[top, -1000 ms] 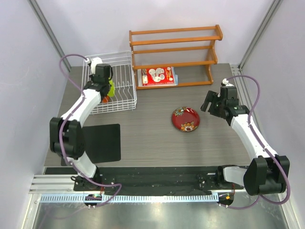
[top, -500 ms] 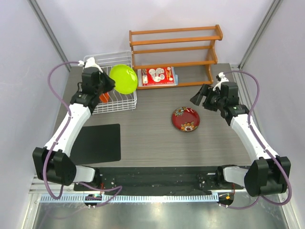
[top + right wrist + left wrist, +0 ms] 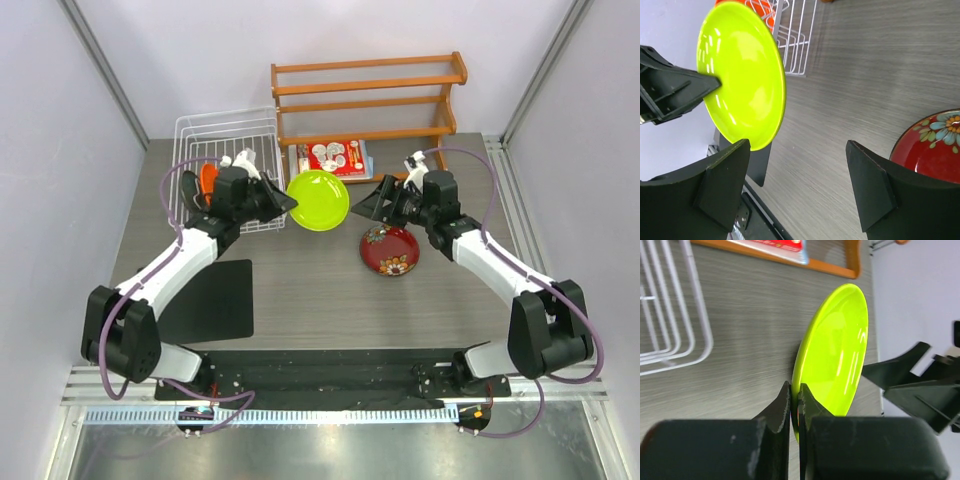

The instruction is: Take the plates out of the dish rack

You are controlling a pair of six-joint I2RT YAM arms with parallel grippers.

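The left pincer clamped the lime green plate by its rim. The right pincer gaped just beyond, dark red plate nearby.

Both arms reach inward, tips nearly meeting.
Left gripper pinches the lime green plate; right gripper gapes wide.

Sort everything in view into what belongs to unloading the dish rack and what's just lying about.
Belongs to the job: white wire dish rack; lime green plate, pinched by the left gripper; orange plate in the rack; red floral plate on the table; open right gripper.
Just lying about: wooden slatted shelf; red-and-white packet; black mat.
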